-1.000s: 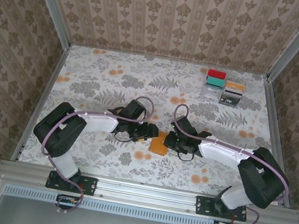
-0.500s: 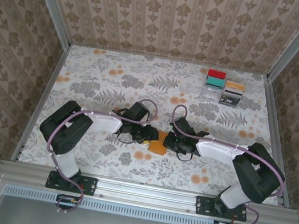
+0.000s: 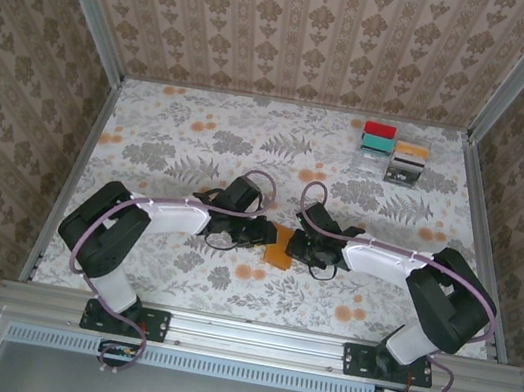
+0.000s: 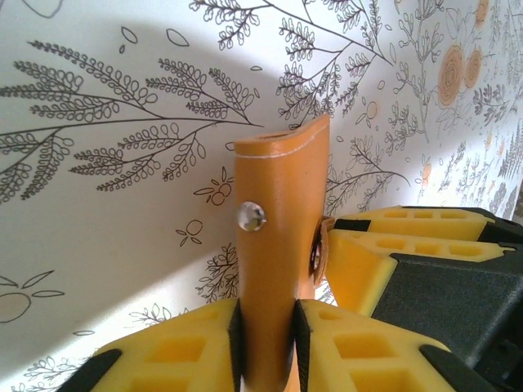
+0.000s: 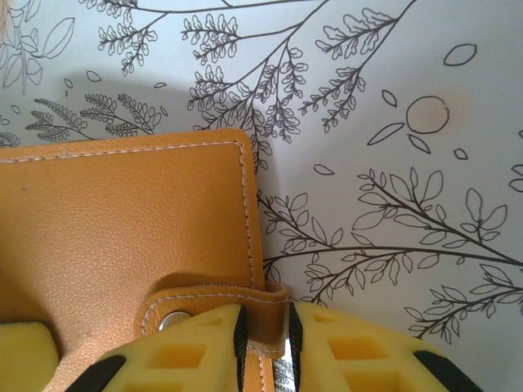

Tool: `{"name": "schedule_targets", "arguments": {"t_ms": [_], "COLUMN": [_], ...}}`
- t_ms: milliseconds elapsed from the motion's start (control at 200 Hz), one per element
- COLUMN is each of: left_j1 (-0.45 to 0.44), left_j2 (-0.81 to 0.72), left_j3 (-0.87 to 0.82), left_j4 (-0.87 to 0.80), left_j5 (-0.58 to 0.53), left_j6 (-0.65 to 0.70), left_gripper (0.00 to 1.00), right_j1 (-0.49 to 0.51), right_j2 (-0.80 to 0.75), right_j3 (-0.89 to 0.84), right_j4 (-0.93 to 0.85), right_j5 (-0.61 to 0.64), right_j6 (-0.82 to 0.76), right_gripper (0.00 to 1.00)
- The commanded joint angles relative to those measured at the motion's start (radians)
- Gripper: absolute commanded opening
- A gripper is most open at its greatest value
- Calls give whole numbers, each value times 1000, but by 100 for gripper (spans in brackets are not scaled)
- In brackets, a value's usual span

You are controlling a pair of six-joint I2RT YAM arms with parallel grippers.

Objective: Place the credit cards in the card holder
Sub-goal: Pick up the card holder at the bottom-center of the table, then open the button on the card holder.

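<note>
Seen from above, two robot arms reach inward and meet at an orange-tan card holder [image 3: 279,251] near the middle of a floral-patterned worktop [image 3: 180,141]. The left arm [image 3: 173,213] comes in from the card holder's left side, and the right arm [image 3: 382,261] from its right side.

From the left wrist, the card holder [image 4: 282,188] stands up on edge. The left jaws are drawn in narrow and pinch its near end, with one yellow finger [image 4: 180,351] pressed flat against each face. A silver snap stud [image 4: 250,216] sits on the face turned toward the camera. Just to the right of the card holder, the other arm's yellow fingers [image 4: 409,245] touch it.

From the right wrist, the right jaws are closed to a thin gap on the card holder's strap [image 5: 265,306], the leather tab clamped between two yellow fingers [image 5: 184,355]. The card holder's stitched face [image 5: 122,229] spreads out to the left of the strap.

The credit cards [image 3: 393,151] sit in a tight group well apart from the card holder, beyond it and to its right. Red, teal, orange and dark ones show.
</note>
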Motion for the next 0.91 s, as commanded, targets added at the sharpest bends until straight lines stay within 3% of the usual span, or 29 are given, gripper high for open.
{"name": "schedule_targets", "arguments": {"t_ms": [0,305,620,805,900], "left_j1": [-9,-8,-8,-7,-7], "left_j2": [-26,-27,-22,-29,-34], "left_j3": [-1,-3,6,2,0], "left_j4": [17,37,38,37,35], "left_j5": [4,13,12,9,4], "left_j6": [21,22,22,24,25], "left_gripper": [20,10,10,10,10], "right_j1": [-1,3,14,38,58], "right_j2": [19,-55,24,102,135], "right_j3": [16,34,91,100,102], "right_j4": [-64,-28,2,-80,-143], "right_j5": [27,5,-47,8,78], "right_j6": [12,24,-5,-13,-13], "right_gripper": [24,29,38,42,39]}}
